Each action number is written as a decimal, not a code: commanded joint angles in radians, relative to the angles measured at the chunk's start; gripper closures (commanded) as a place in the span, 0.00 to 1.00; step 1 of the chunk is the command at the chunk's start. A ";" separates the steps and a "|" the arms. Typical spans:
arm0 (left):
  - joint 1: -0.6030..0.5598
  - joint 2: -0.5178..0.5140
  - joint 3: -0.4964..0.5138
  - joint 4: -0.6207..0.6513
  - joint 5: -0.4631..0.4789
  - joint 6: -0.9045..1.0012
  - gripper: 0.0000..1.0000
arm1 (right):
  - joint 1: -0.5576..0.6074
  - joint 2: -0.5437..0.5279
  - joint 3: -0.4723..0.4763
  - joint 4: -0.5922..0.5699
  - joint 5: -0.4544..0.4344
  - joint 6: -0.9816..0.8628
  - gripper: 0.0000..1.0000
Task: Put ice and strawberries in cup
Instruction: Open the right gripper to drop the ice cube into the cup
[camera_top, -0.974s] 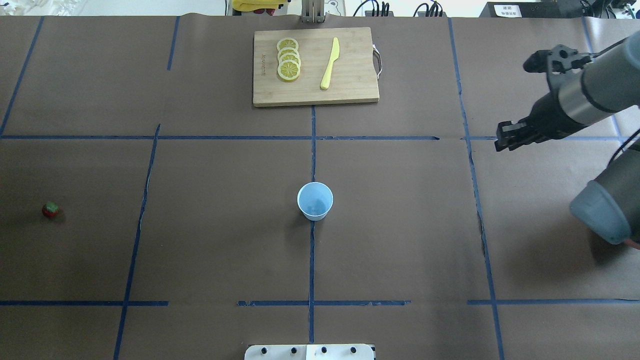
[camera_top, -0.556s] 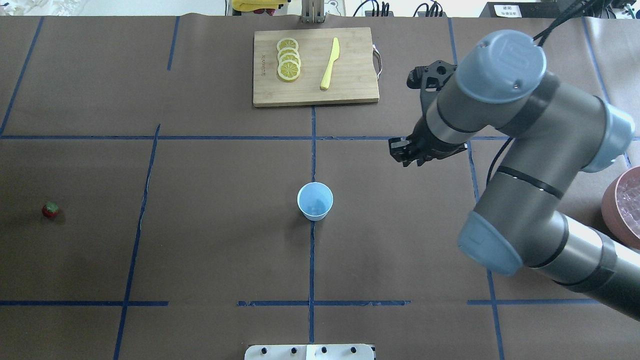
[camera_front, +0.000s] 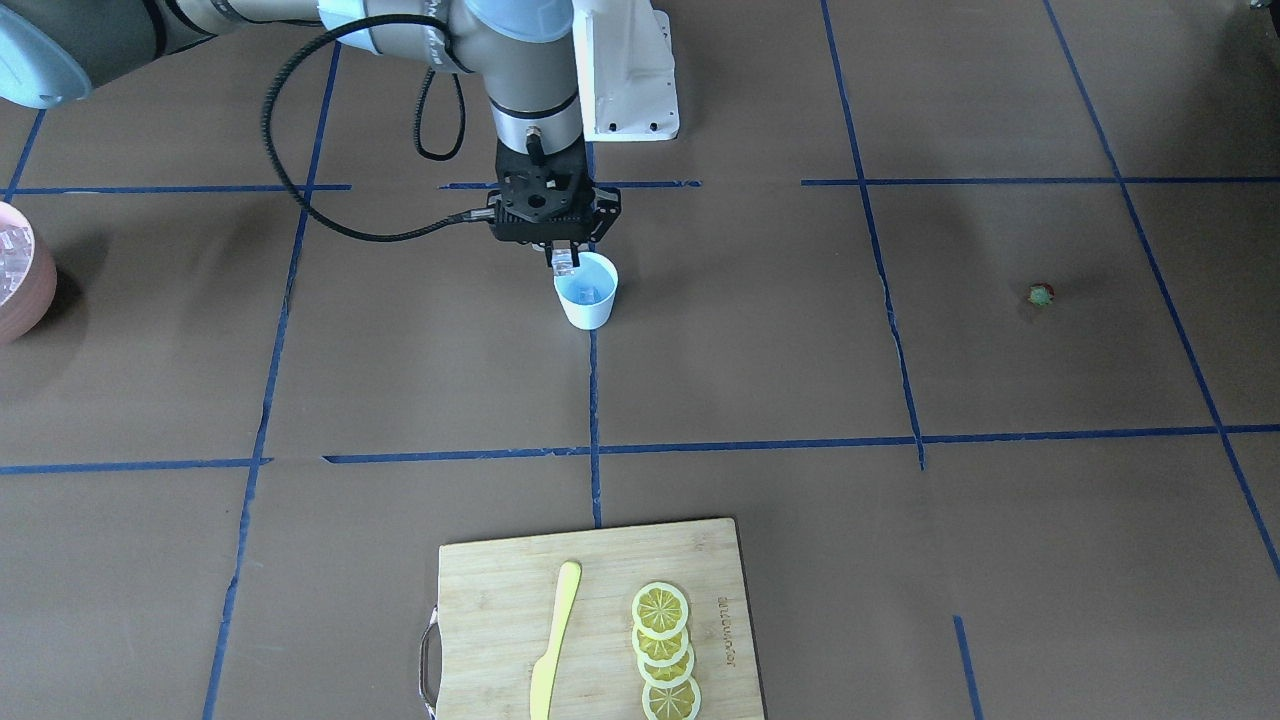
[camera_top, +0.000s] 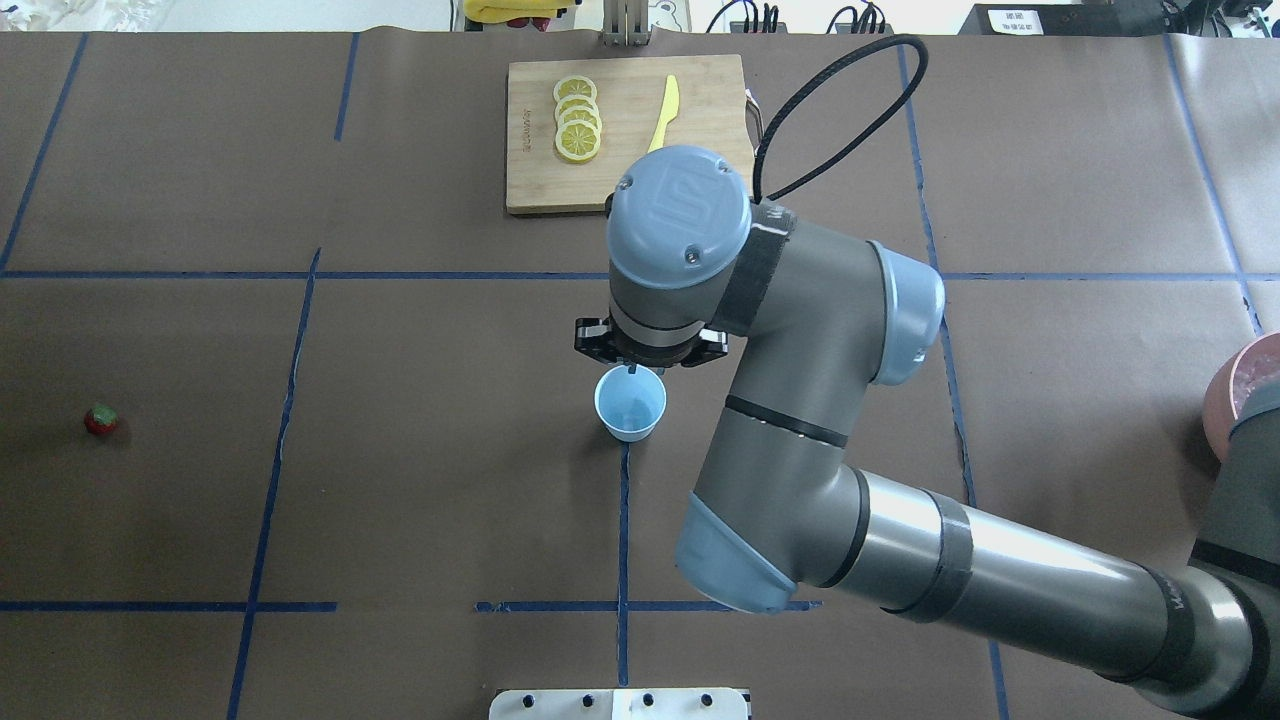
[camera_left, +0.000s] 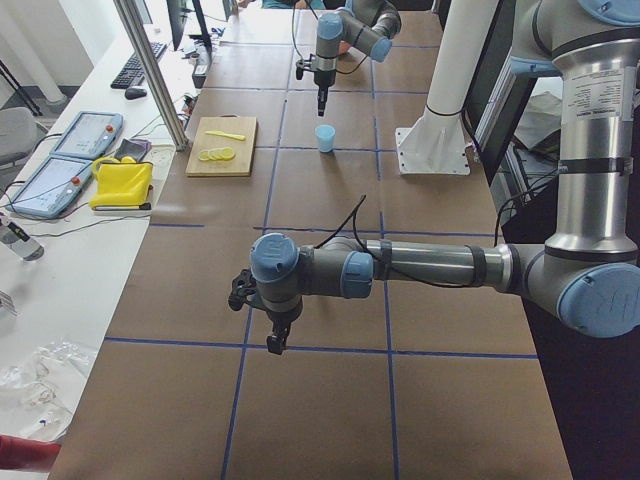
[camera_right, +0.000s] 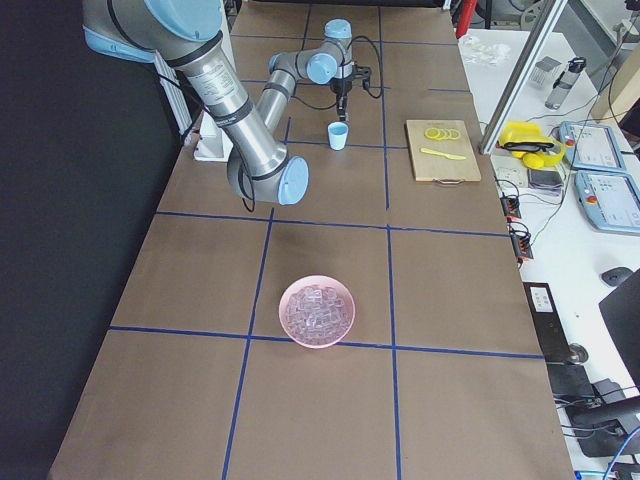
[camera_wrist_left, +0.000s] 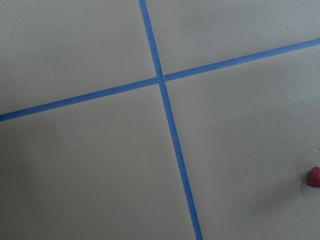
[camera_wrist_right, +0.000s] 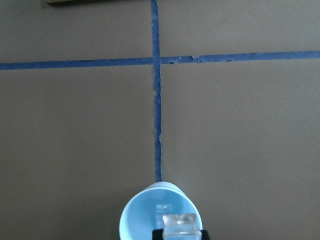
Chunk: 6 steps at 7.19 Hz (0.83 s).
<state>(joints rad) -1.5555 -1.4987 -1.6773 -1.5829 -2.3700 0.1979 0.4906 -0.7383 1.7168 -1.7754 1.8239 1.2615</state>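
Observation:
The pale blue cup (camera_top: 630, 402) stands at the table's middle; it also shows in the front view (camera_front: 587, 300) and the right wrist view (camera_wrist_right: 142, 215). My right gripper (camera_front: 565, 262) hangs just above the cup's rim, shut on a clear ice cube (camera_wrist_right: 179, 223). A faint clear shape lies on the cup's bottom. The small red strawberry (camera_top: 100, 419) lies far to the left on the table, also at the left wrist view's right edge (camera_wrist_left: 314, 177). My left gripper (camera_left: 275, 340) shows only in the exterior left view, above the table; I cannot tell whether it is open or shut.
A pinkish bowl (camera_right: 300, 335) full of ice cubes (camera_right: 317, 308) stands at the table's right end. A wooden cutting board (camera_top: 630, 195) with lemon slices (camera_top: 577, 120) and a yellow knife (camera_top: 660, 125) lies at the far side. Blue tape lines cross the brown table.
My right arm has swung from the table's right side leftward to above the cup, carrying the ice cube. The cup and strawberry have not moved.

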 joint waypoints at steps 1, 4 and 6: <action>0.002 0.000 0.001 0.000 0.000 0.001 0.00 | -0.043 0.023 -0.051 0.002 -0.034 0.018 0.98; 0.003 0.000 0.001 0.000 0.000 0.000 0.00 | -0.061 0.016 -0.045 0.004 -0.079 0.015 0.01; 0.003 0.000 -0.001 0.000 0.000 0.002 0.00 | -0.063 0.016 -0.046 0.004 -0.083 0.015 0.00</action>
<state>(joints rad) -1.5525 -1.4987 -1.6769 -1.5831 -2.3700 0.1989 0.4297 -0.7216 1.6701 -1.7719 1.7465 1.2765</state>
